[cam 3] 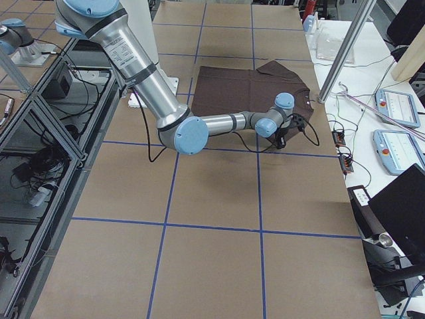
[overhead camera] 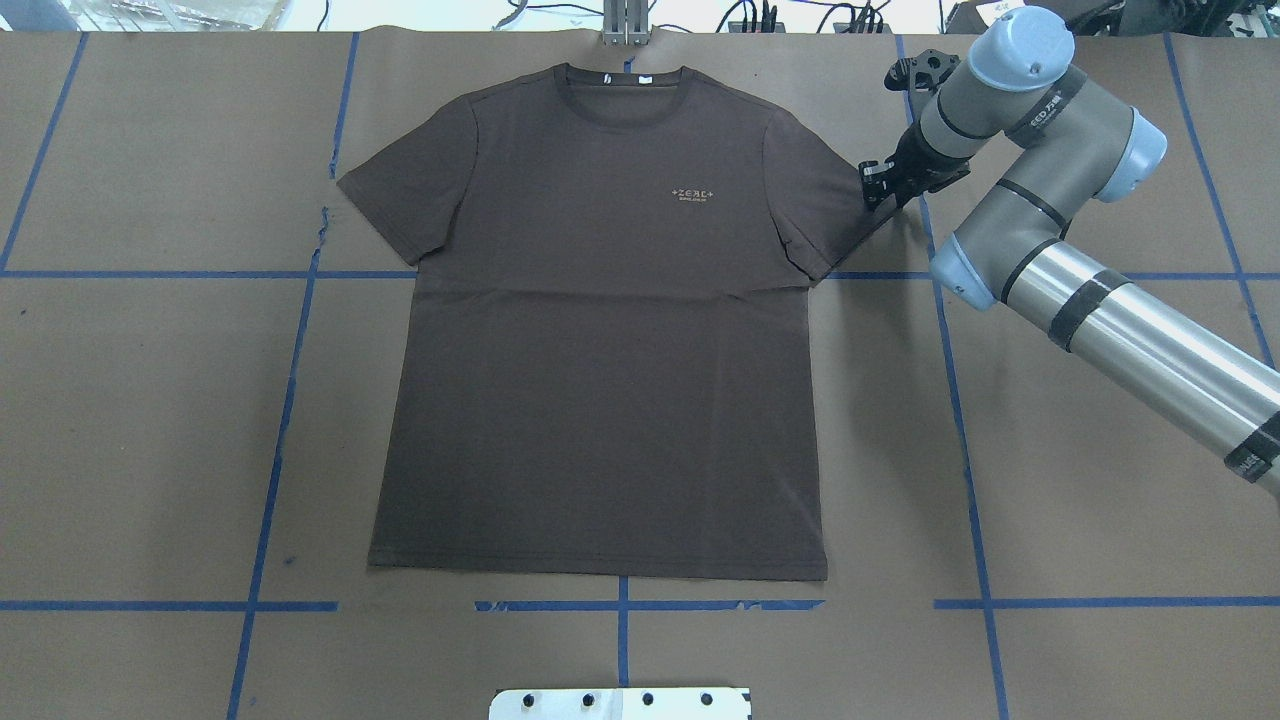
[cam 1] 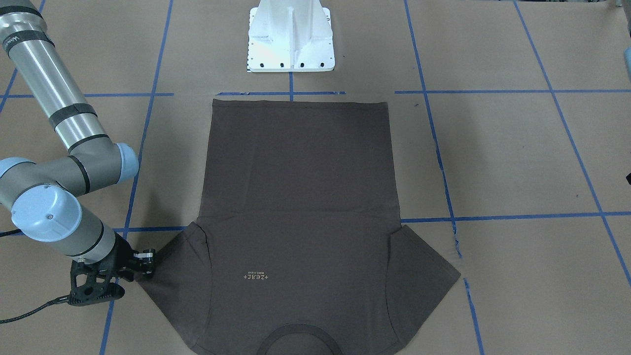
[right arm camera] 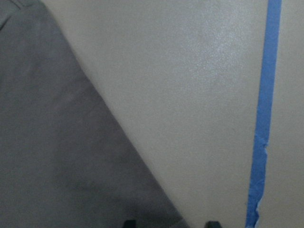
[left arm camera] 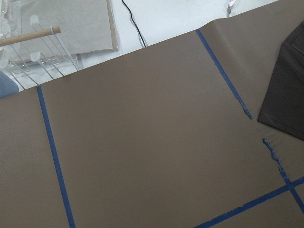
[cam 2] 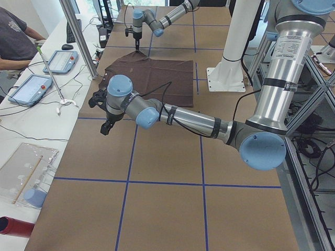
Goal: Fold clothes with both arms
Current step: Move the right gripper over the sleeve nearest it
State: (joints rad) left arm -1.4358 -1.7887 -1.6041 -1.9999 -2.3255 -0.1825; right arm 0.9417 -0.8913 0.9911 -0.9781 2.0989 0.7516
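Observation:
The dark grey-brown T-shirt (overhead camera: 600, 340) lies flat and face up on the brown paper, collar (overhead camera: 625, 95) at the far edge, pale chest logo (overhead camera: 696, 192) showing. It also shows in the front-facing view (cam 1: 296, 197). My right gripper (overhead camera: 880, 186) is low at the tip of the shirt's right sleeve (overhead camera: 830, 200). In the right wrist view its fingertips (right arm camera: 129, 223) stand apart, one over the sleeve corner (right arm camera: 71, 166), one over bare paper, holding nothing. My left gripper (cam 2: 105, 127) shows only in the exterior left view, off the shirt near its other sleeve (left arm camera: 287, 85); it is empty, but I cannot tell whether it is open or closed.
The white base pedestal (cam 1: 291, 39) stands at the robot's side of the table, close to the shirt's hem. Blue tape lines (overhead camera: 280, 420) cross the paper. An operators' bench with tablets (cam 2: 31, 86) and a clear rack (left arm camera: 38, 47) lies beyond the far edge.

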